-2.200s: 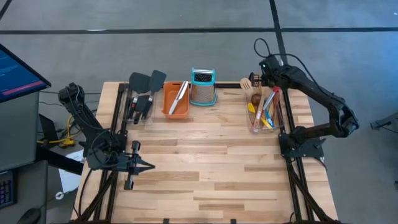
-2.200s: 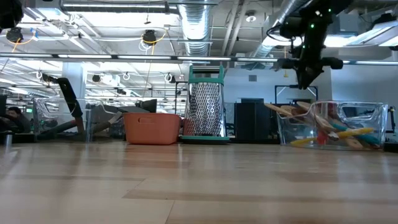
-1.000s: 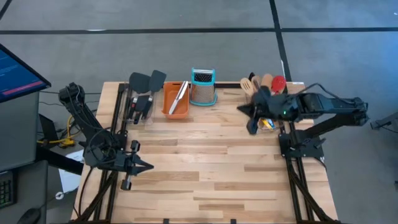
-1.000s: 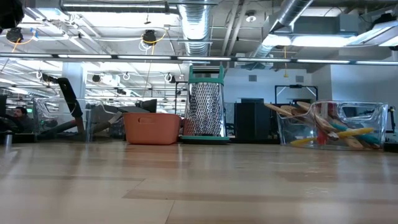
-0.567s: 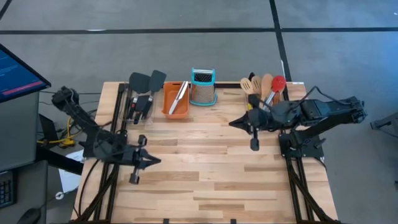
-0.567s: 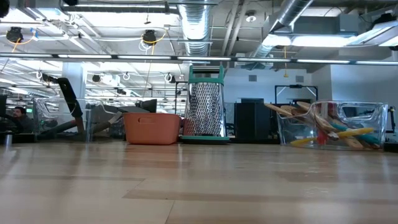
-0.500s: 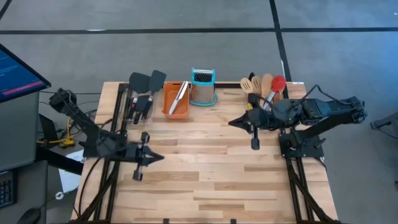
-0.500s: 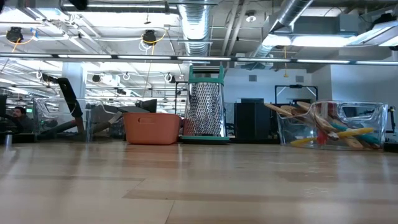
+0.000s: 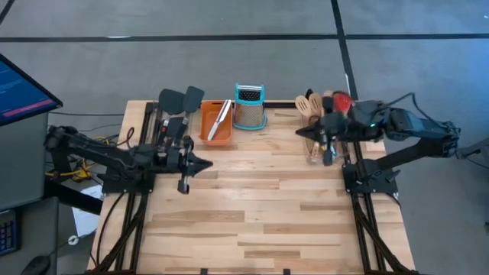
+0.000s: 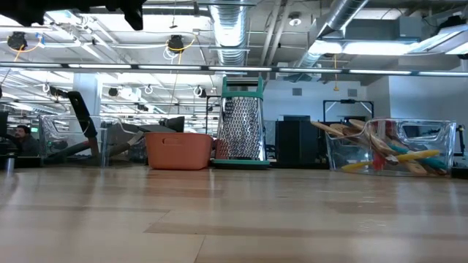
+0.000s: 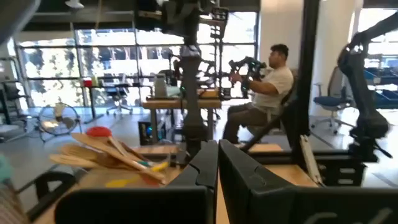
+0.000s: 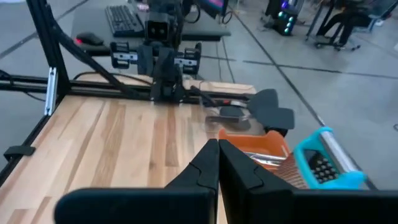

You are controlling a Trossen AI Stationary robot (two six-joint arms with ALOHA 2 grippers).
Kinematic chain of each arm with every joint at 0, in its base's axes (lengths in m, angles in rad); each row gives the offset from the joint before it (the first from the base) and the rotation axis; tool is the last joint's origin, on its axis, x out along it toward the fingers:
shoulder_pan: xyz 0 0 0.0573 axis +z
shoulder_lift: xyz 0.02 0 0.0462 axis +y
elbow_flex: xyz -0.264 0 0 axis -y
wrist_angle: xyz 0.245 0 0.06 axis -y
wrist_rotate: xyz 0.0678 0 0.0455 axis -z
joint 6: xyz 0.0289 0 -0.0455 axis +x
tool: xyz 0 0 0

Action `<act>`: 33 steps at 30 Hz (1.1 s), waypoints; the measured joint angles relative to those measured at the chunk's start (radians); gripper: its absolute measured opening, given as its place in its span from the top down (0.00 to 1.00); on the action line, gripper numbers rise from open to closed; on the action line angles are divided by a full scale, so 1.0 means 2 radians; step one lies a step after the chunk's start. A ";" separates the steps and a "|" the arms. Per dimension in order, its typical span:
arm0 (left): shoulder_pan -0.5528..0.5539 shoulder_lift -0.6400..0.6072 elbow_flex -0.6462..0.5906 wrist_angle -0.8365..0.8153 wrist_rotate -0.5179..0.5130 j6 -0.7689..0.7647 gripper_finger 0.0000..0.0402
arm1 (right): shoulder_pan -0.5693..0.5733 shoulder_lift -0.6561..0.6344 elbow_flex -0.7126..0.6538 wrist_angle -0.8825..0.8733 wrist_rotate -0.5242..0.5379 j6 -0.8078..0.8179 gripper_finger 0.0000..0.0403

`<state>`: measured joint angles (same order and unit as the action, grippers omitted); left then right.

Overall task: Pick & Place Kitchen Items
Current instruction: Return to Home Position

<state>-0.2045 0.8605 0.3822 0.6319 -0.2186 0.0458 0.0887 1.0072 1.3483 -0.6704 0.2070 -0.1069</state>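
high view, from the left: a monitor [image 9: 19, 88] cuts in beyond the left edge of the table [image 9: 252, 221]. the left arm lies stretched across that edge. the left gripper [image 9: 205, 163] hangs over bare wood just in front of the left clear bin [image 9: 173, 136], its fingers pressed together and holding nothing. black turners [image 9: 181, 99] stick out of that bin past the far edge. next comes the orange tray [image 9: 205, 126] with a steel-handled tool [image 9: 221, 117] lying in it, then the grater [image 9: 249, 107] just beside the tray. the right gripper [image 9: 304, 131], also closed and empty, hovers over the right clear bin [image 10: 439, 135], and its arm covers most of that bin. wooden spoons [image 9: 306, 101] and a red spoon [image 9: 341, 100] show beyond the arm.

low view shows what the arm hides: yellow and blue spoons [image 10: 409, 155] lying slanted inside that bin. of the arms, it catches only a dark part at its top edge. left wrist view shows a person [image 11: 267, 84] seated in the room beyond the right bin. the near half of the table is bare wood from edge to edge.
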 joint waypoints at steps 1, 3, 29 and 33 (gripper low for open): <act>0.013 -0.003 0.002 -0.001 0.007 0.000 1.00 | -0.002 -0.008 0.000 -0.002 0.000 -0.001 1.00; 0.038 -0.008 0.008 -0.002 0.021 0.001 1.00 | -0.004 -0.025 0.000 -0.007 0.000 -0.005 1.00; 0.245 -0.176 0.035 -0.166 0.213 -0.024 1.00 | -0.081 -0.204 -0.128 0.011 0.001 0.012 1.00; 0.245 -0.239 0.035 -0.242 0.213 -0.031 1.00 | -0.081 -0.246 -0.145 0.010 0.000 0.024 1.00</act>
<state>0.2859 0.3831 0.4522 0.1472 0.2070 -0.0158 -0.0727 0.5157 1.0582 -0.6504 0.2070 -0.0580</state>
